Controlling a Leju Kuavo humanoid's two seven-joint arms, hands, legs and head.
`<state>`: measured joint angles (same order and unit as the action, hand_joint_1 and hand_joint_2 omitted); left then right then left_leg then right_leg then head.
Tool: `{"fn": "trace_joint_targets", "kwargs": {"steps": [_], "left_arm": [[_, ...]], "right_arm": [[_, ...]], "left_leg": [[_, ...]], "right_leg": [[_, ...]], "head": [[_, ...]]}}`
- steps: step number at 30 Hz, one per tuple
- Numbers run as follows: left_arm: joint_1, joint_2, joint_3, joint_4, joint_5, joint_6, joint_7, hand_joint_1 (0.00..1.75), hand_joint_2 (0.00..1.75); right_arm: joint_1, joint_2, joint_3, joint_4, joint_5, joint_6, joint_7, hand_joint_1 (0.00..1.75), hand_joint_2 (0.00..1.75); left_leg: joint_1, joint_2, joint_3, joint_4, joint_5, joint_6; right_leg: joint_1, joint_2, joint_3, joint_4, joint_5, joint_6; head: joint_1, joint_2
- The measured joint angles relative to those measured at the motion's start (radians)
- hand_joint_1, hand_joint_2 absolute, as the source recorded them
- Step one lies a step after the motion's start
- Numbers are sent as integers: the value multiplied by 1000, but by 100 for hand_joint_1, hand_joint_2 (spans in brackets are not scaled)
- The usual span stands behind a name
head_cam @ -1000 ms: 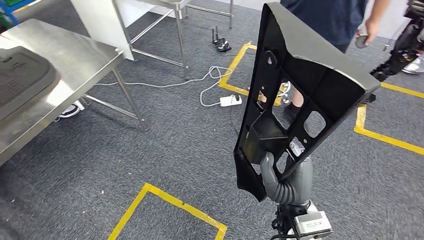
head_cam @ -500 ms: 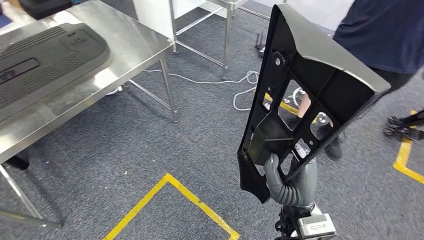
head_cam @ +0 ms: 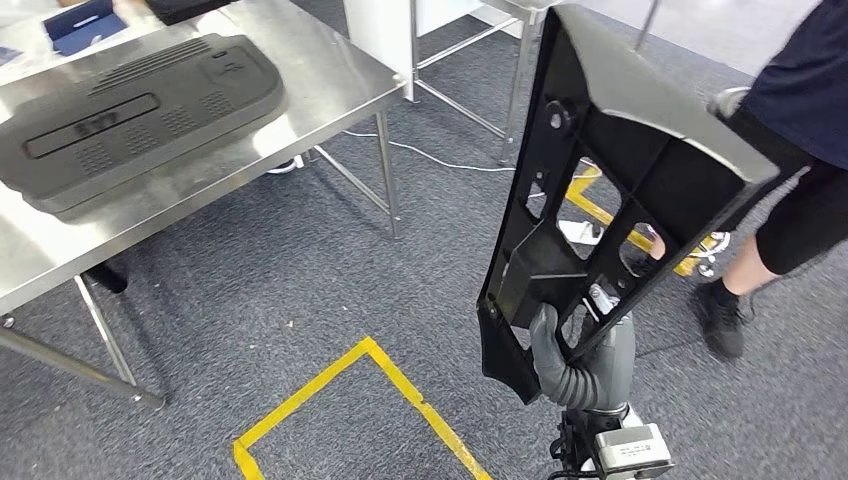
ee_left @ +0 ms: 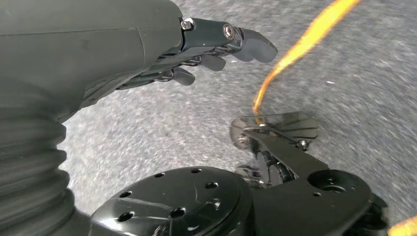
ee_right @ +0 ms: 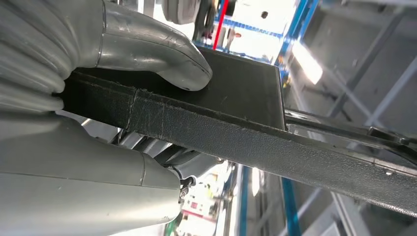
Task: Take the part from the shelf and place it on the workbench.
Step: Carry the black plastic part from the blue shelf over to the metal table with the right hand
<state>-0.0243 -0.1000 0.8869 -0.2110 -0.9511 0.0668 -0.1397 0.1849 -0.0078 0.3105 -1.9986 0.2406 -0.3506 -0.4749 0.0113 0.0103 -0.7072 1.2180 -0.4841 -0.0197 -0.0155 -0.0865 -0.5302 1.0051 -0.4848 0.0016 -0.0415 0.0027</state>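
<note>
A long black plastic part [head_cam: 610,170] with several cut-outs stands upright in front of me, gripped at its lower end by my right hand [head_cam: 580,360]. In the right wrist view the thumb presses on the part's [ee_right: 236,118] flat face while the fingers clamp its edge from the other side. The steel workbench [head_cam: 330,90] stands at the left, an arm's reach or more from the part. My left hand [ee_left: 206,49] hangs above the grey carpet with its fingers loosely extended and nothing in it.
A large dark grey moulded panel [head_cam: 130,115] lies on the workbench. Yellow tape lines [head_cam: 350,390] mark the carpet before me. A person [head_cam: 790,170] in dark shorts stands close at the right. A white cable [head_cam: 440,160] runs across the floor behind the bench.
The camera has turned: the workbench and its grey panel have come further into view at the left, and the person now stands nearer at the right. The part stays in my right hand.
</note>
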Motion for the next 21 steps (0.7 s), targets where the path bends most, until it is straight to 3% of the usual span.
{"fn": "trace_joint_targets", "kwargs": {"steps": [2, 4, 6, 7, 8, 9, 11, 13, 14, 15, 17, 19, 21], "left_arm": [[0, 0, 0, 0, -1, 0, 0, 0, 175], [0, 0, 0, 0, -1, 0, 0, 0, 175], [1, 1, 0, 0, -1, 0, 0, 0, 175], [0, 1, 0, 0, -3, -1, 0, 0, 175], [0, 1, 0, 0, -6, -2, 0, 0, 175], [-1, 1, 0, 0, -10, -2, 1, 0, 175], [-3, 1, 0, 0, -16, -4, 1, 0, 175], [-4, 0, 0, 0, -17, -4, 2, 0, 175], [-4, 0, 0, 0, -19, -4, 2, 0, 175], [-3, 0, 0, 0, -19, -4, 2, 0, 175], [-4, -1, 0, 0, -20, -4, 2, 0, 175], [-3, -2, 0, 0, -22, -4, 2, 0, 175], [2, -1, 0, 0, -27, -2, 2, 0, 175]], "right_arm": [[0, 0, 0, 0, 0, 0, 0, 175, 175], [0, 0, 0, 0, 0, 0, 0, 175, 175], [0, 0, 0, 0, 0, 0, 0, 175, 175], [0, 0, 0, 0, 0, 0, 0, 175, 175], [-1, 0, -1, -1, 0, 0, 0, 175, 175], [-1, -1, -1, -2, 0, 0, 0, 175, 175], [-1, -3, -2, -5, 1, 0, 0, 175, 175], [1, -6, -3, -4, 0, 0, 0, 175, 175], [1, -6, -3, -4, 0, 0, 0, 175, 175], [1, -7, -3, -4, -1, 0, 1, 175, 175], [0, -8, -3, -5, 0, 0, 1, 175, 175], [0, -8, -3, -5, 0, 0, 2, 175, 175], [-1, -8, -4, -5, 0, 0, 2, 175, 175]], "left_leg": [[0, 9, 28, -48, 23, 2], [0, 11, 33, -56, 26, 2], [-2, 38, 64, -108, 40, 5], [-7, 50, 80, -139, 45, 10], [-7, 46, 95, -172, 52, 22], [-7, 33, 101, -191, 54, 33], [-2, -24, 99, -203, 61, 53], [-1, -60, 95, -202, 63, 53], [0, -77, 94, -202, 64, 52], [0, -95, 94, -201, 65, 50], [-1, -126, 90, -197, 67, 41], [-3, -153, 80, -194, 71, 28], [-2, -170, 71, -195, 76, 16]], "right_leg": [[0, -8, 3, 0, -2, 1], [0, -9, 3, 0, -2, 1], [2, -16, 7, 0, -5, 4], [6, -28, 9, 0, -8, 9], [8, -14, 5, 18, -23, 16], [10, 8, -10, 55, -46, 22], [7, 69, -74, 188, -107, 25], [3, 81, -125, 276, -128, 31], [1, 83, -125, 266, -113, 40], [-3, 90, -107, 220, -85, 52], [-13, 137, -52, 88, -29, 67], [-17, 171, -23, 19, -7, 61], [-17, 152, -18, 12, -2, 45]], "head": [[0, 0], [0, 0], [0, 0], [1, 0], [3, 0], [7, 0], [13, 0], [14, 0], [14, 0], [14, 0], [14, 0], [13, 0], [11, 0]]}}
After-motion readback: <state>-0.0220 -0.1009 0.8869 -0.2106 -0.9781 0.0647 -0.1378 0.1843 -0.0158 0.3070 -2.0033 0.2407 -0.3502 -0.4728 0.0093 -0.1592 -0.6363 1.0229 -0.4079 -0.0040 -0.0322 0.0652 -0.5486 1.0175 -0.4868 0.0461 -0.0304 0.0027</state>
